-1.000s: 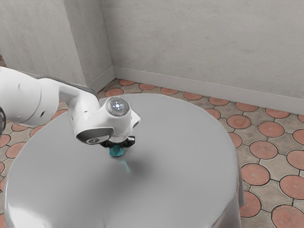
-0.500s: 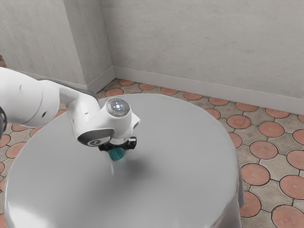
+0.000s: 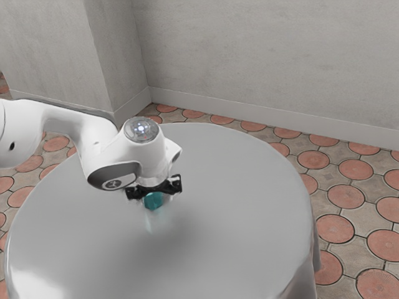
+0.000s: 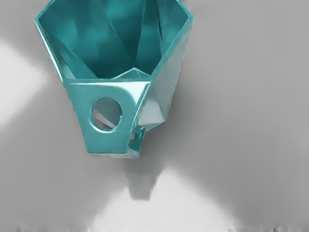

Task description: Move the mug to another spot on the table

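The black gripper (image 3: 153, 194) hangs over the round grey table (image 3: 249, 205), its jaws open, not gripping the teal faceted mug (image 3: 153, 202). The mug sits upright near the table's middle, toward the exterior view's left; its handle (image 4: 107, 116) faces the wrist camera.

The surface (image 3: 249, 205) is round, pale grey and glossy, with a cloth (image 3: 293, 274) hanging over its near edge. A teal faceted mug (image 3: 153, 201) is left of its centre in the exterior view; whether the two touch is unclear.
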